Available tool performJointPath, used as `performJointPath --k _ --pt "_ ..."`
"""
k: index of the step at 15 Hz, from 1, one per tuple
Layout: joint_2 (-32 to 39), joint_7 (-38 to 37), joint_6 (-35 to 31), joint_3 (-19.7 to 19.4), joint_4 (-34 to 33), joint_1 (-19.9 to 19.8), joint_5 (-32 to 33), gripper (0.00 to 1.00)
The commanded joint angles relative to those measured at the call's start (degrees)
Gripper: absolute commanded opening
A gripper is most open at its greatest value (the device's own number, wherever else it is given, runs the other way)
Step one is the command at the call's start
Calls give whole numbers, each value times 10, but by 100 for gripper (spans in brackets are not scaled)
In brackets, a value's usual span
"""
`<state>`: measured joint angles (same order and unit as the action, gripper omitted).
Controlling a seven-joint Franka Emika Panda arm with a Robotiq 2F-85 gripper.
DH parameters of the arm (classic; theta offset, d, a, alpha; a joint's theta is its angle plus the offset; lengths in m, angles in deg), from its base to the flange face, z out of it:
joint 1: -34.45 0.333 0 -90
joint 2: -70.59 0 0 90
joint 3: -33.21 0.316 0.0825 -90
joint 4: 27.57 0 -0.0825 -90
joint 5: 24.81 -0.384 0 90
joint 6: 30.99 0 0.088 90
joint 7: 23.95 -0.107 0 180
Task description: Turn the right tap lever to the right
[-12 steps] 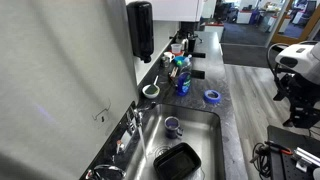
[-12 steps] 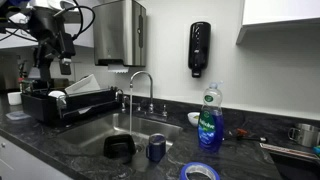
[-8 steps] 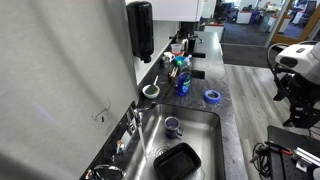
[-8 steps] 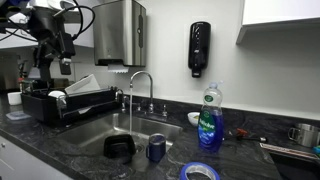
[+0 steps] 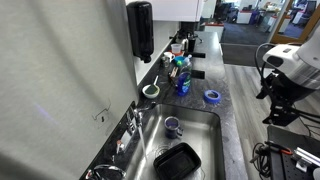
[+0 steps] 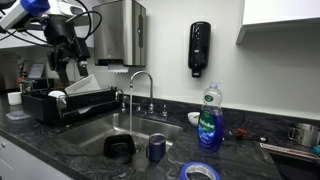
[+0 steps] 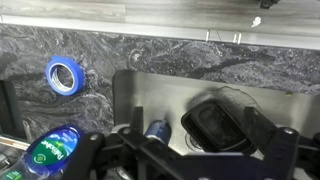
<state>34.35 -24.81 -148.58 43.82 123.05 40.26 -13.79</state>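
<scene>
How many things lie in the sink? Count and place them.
2. A blue cup and a black container side by side on the sink floor; its near wall may hide more.

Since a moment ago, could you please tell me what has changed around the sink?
The arm swung toward the tap, its claw open and holding nothing. The right tap lever, cup and soap bottle stayed put.
</scene>
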Motion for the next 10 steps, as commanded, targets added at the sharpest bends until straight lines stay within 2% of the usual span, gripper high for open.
performJointPath --k 1,6,10 --pt "110 12 -99 -19 -42 -3 9 100" --pt "258 61 -239 -54 -101 -14 7 100" --pt "370 132 -262 -74 -191 -12 -4 100"
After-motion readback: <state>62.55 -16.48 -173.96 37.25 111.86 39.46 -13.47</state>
